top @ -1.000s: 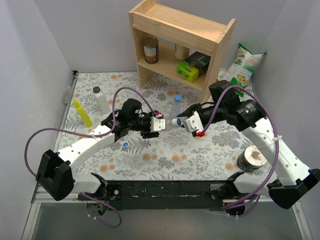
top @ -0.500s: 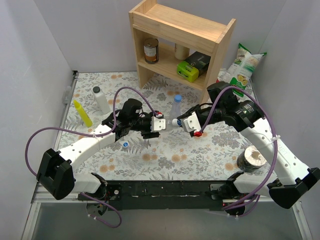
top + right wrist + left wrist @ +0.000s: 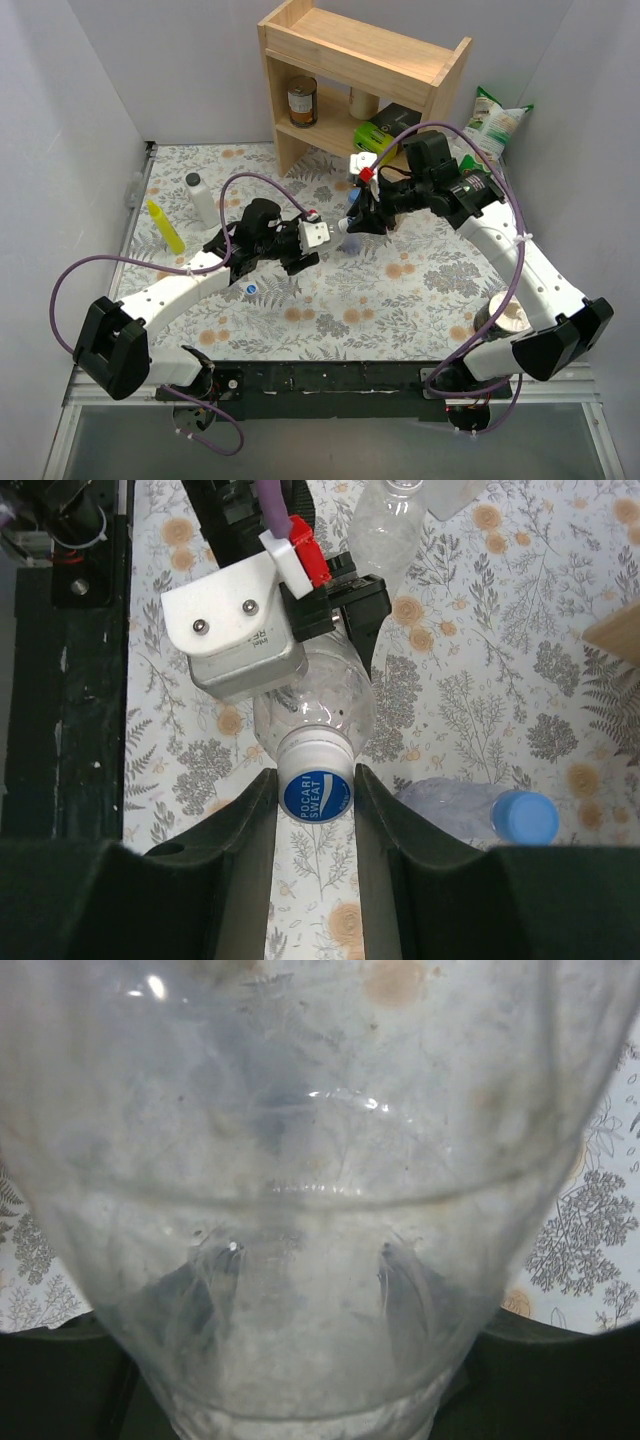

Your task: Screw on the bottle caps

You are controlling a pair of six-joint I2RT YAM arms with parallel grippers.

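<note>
The left tool (image 3: 335, 615) is clamped round the body of one clear bottle (image 3: 318, 712). It holds the bottle tilted above the desk (image 3: 420, 290), neck up toward the right arm, seemingly to stop it spinning while the right tool (image 3: 315, 780) pinches the blue cap (image 3: 317, 793) seated on that neck for twisting. Three bottles show: the held one, a second bottle (image 3: 450, 798) just beside it, and a third bottle (image 3: 385, 535) beyond, its mouth out of view. The blue caps also number three: the pinched one, a second cap (image 3: 525, 816) on the second bottle, and a loose cap (image 3: 251, 287) on the desk.
</note>
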